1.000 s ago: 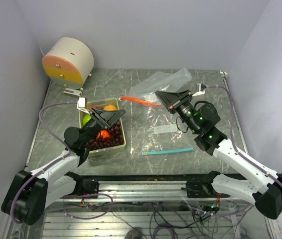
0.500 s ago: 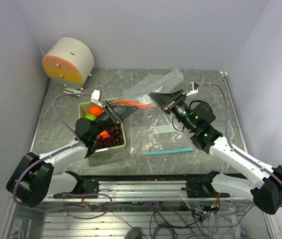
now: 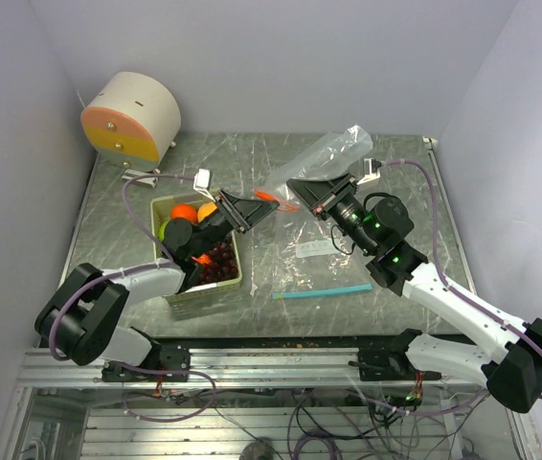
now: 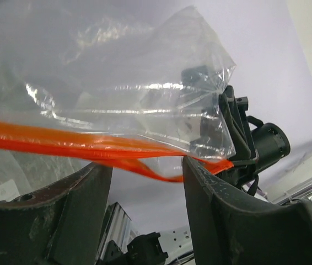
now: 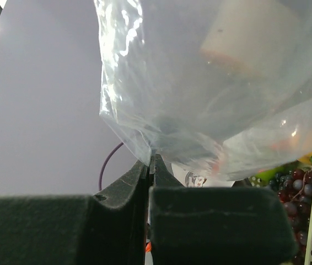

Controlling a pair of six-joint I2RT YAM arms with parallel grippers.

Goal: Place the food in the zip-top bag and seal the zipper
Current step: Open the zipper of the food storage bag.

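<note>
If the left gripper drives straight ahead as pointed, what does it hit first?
Most likely the zip-top bag at its red-orange zipper, which crosses just beyond the left gripper and its open fingers; exact depth is unclear.

The zip-top bag point(image 3: 324, 158) is clear, glossy, crinkled plastic. The worktop point(image 3: 214, 153) looks like smooth veined grey stone. The left gripper point(image 4: 145, 165) is scuffed matt black.

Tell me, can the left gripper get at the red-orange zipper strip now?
Probably yes. The left gripper is open and the red-orange strip crosses in front of its gap, with nothing between. The right gripper holds the bag up.
</note>
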